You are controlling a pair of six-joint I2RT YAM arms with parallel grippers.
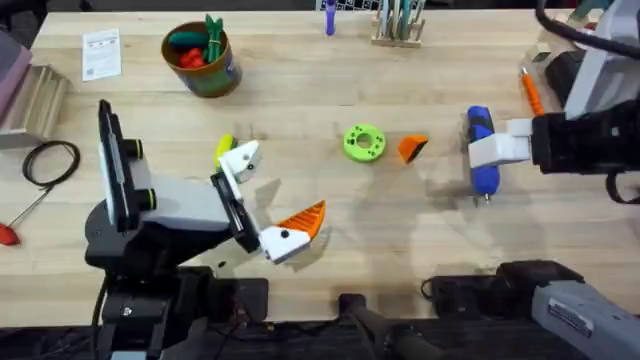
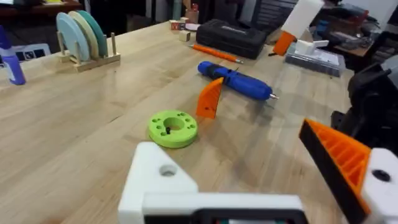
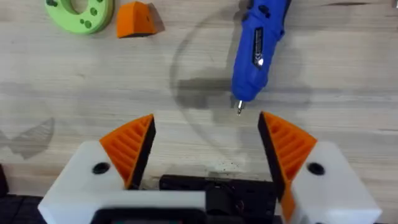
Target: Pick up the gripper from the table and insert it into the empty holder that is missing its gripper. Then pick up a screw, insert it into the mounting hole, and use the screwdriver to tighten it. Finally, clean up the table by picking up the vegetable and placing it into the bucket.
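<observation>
Overhead: two grippers (image 1: 411, 148), one screwdriver (image 1: 482, 150), one bucket (image 1: 205, 62).

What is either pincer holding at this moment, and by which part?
Nothing. The right pincer is open above the table, short of the screwdriver; the left pincer, one finger lacking its orange tip, is open and empty.

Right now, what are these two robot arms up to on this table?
Nothing is held yet. The right gripper hovers open above the blue screwdriver on the table. The left gripper has an orange tip on one finger; its other white holder is bare. The loose orange gripper tip lies beside a green disc.
</observation>
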